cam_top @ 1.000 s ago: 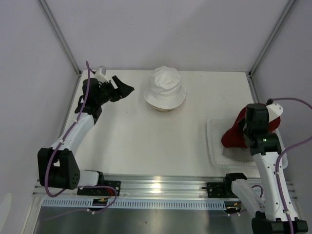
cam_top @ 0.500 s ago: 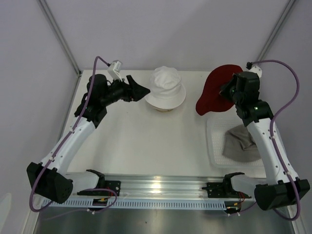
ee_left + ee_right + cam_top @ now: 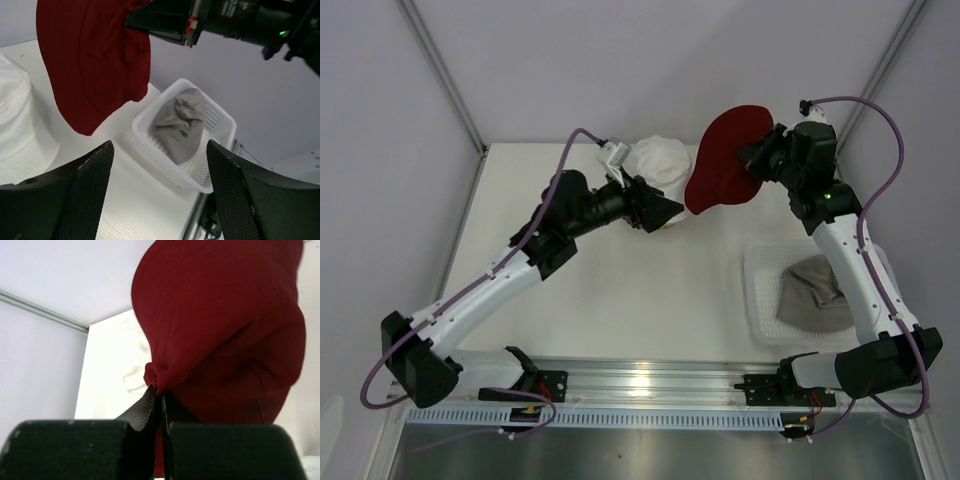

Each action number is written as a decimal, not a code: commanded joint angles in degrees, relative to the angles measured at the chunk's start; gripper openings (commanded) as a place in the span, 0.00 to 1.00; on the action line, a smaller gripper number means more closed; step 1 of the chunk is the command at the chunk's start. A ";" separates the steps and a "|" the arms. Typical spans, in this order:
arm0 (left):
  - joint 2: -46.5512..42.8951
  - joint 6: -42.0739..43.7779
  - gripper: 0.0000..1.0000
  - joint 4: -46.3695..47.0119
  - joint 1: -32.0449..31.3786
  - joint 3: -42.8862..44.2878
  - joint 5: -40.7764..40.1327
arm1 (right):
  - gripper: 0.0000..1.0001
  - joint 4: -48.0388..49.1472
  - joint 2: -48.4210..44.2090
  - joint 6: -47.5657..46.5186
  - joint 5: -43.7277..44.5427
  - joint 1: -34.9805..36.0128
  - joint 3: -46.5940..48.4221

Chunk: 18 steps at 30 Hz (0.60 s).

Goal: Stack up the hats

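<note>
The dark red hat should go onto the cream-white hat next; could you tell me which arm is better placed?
Right. The right hand is shut on the dark red hat, aloft beside the cream-white hat; the left hand is open and empty.

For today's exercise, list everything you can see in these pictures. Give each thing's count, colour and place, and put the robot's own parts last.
white hat: one, cream-white, at the far middle of the table, partly hidden behind the left arm
dark red hat: one, dark red, hanging in the air beside the white hat, pinched by the right gripper
grey hat: one, grey, crumpled inside the basket
basket: one, white plastic mesh, on the right side of the table
table: one, white
rail: one, silver metal, along the near edge
left gripper: one, black, open, next to the white hat
right gripper: one, black, shut on the dark red hat's edge
</note>
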 commanded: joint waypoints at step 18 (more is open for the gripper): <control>25.82 2.24 0.76 5.54 -13.29 18.90 -25.89 | 0.00 4.37 -9.34 6.37 2.03 0.76 -8.31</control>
